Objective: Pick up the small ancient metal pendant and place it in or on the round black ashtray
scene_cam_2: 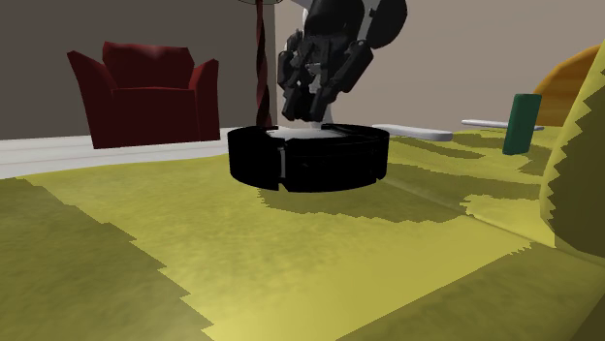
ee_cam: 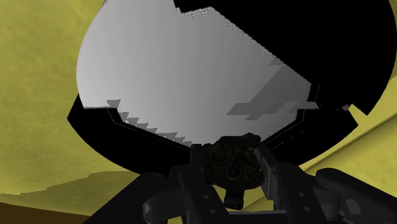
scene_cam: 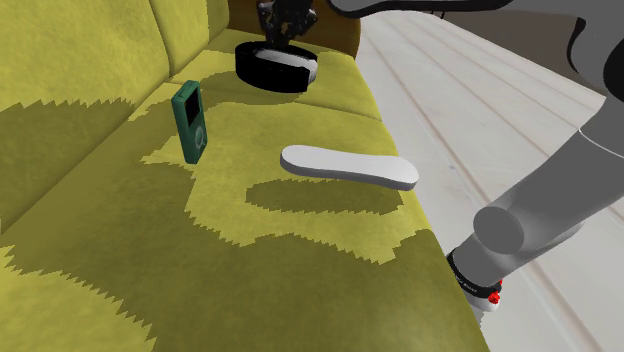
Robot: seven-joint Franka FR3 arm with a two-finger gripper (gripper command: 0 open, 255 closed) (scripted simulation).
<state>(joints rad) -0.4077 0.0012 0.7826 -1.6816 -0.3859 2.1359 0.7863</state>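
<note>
Within the claw (ee_cam: pixel 236 160) sits a dark, lumpy, olive-flecked pendant (ee_cam: pixel 234 170).

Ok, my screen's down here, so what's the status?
Fingers shut on pendant. Pendant above ashtray, not yet released. Off to the side: green player, white slab.

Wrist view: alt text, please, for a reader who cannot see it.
The hand clasps a dark, lumpy pendant over a round black ashtray with a pale grey inside. Yellow sofa fabric surrounds the ashtray.
</note>
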